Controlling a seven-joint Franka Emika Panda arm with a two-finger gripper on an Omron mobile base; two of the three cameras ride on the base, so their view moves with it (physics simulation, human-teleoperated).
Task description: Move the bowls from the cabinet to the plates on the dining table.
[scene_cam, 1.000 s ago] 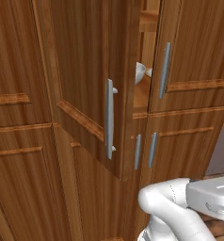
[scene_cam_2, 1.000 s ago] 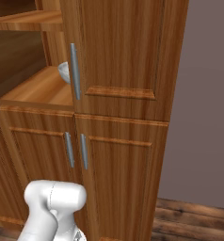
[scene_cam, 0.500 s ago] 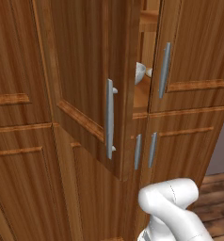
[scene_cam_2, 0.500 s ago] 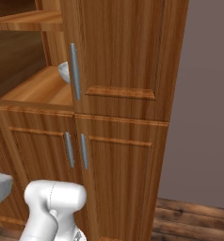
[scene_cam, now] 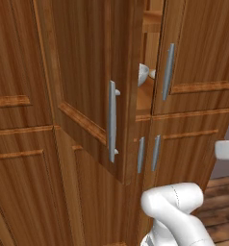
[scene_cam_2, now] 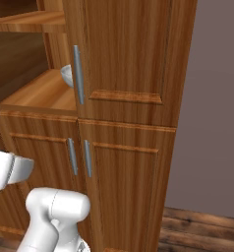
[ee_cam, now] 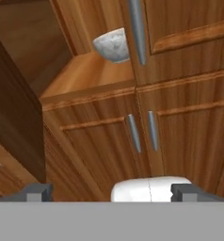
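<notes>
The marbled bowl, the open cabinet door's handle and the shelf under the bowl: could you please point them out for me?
marbled bowl (ee_cam: 112, 45): hand view, on its rounded outer side.
open door's handle (scene_cam: 112, 121): left base view, mid-bar.
shelf (scene_cam_2: 43, 93): right base view, on its bare wooden top.

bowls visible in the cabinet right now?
1 for sure: a grey-white marbled bowl on the open cabinet shelf, partly behind the closed right door. A small pale shape beside it in the left base view may be another.
</notes>
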